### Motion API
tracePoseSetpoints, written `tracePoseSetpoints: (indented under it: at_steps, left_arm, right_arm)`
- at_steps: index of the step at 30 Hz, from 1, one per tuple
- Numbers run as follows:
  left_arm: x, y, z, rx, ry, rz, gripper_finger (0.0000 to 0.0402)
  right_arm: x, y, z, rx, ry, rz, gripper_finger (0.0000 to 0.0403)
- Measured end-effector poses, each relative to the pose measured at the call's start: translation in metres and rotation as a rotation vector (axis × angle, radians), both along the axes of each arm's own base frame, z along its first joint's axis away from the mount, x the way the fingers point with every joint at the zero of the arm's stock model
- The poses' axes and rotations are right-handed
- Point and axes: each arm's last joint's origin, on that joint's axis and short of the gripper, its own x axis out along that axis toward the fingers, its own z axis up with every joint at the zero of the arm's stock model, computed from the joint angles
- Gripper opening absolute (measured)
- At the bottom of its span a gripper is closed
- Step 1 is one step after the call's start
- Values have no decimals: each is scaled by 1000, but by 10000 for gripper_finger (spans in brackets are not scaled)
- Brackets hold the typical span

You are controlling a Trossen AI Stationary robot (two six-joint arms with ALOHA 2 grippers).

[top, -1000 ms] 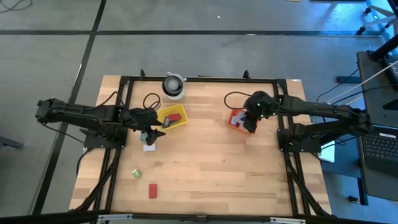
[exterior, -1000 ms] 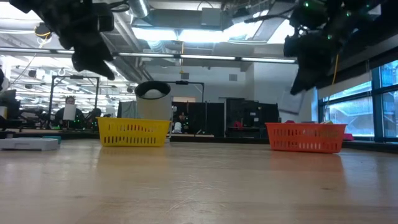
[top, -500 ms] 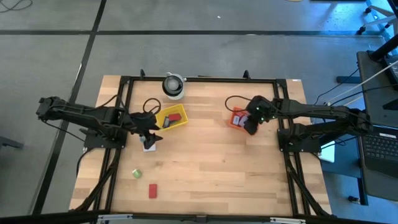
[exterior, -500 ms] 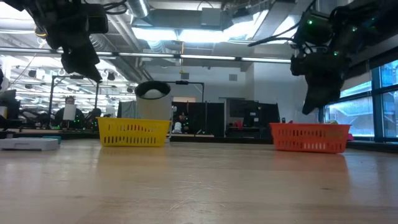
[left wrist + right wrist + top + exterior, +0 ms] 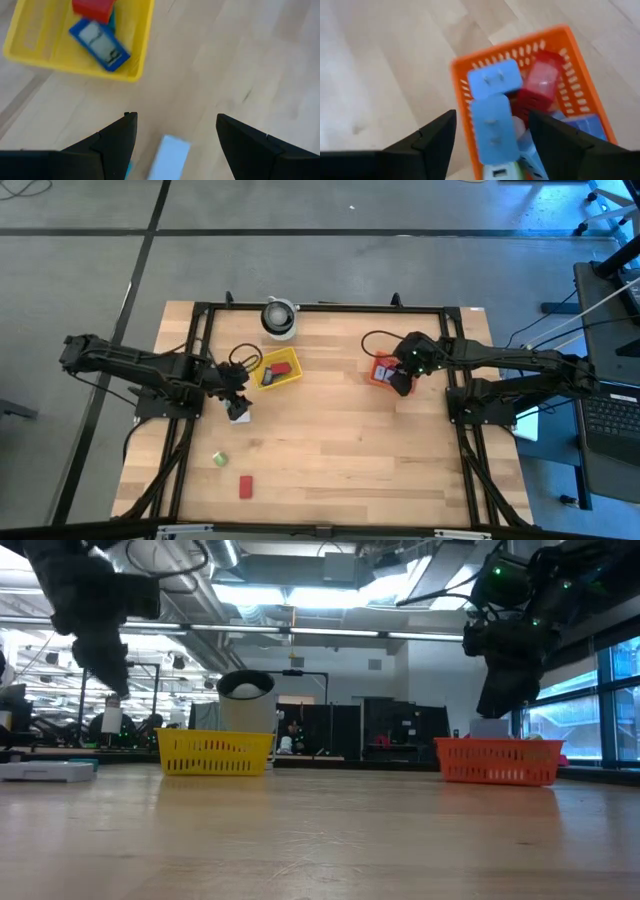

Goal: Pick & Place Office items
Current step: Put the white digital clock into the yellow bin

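My left gripper (image 5: 175,117) stands open, pointing down over a pale blue block (image 5: 170,156) that lies flat on the table (image 5: 330,450) beside the yellow basket (image 5: 277,370). That basket holds a red block (image 5: 93,6) and a blue item (image 5: 100,42). My right gripper (image 5: 491,114) hangs open above the orange basket (image 5: 462,95). This basket holds pale blue blocks (image 5: 495,80), a red piece (image 5: 542,80) and other items. A green item (image 5: 219,459) and a red block (image 5: 245,485) lie near the table's front left.
A white and grey round container (image 5: 279,318) stands at the table's far edge. A black frame (image 5: 320,307) runs around the table. Bare wood lies between the two baskets and across the near right.
My left gripper has come down and gone a little toward the table's left, from beside the yellow basket to over the pale blue block. My right gripper has sunk lower over the orange basket.
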Motion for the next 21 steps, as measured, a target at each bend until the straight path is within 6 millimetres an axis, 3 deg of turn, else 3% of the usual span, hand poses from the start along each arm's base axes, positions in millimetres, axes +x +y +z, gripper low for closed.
tracePoseSetpoints:
  at_steps: [9, 14, 21]
  left_arm:
    - [3, -11, -38, 75, 446, -113, 267]
    - [13, -18, -50, 141, 492, -169, 267]
    - [22, -30, -55, 111, 442, -268, 268]
  right_arm:
    - [16, -2, 41, 14, -167, 88, 238]
    - [25, 1, 58, -25, -264, 135, 238]
    - [28, 10, 61, -21, -284, 184, 238]
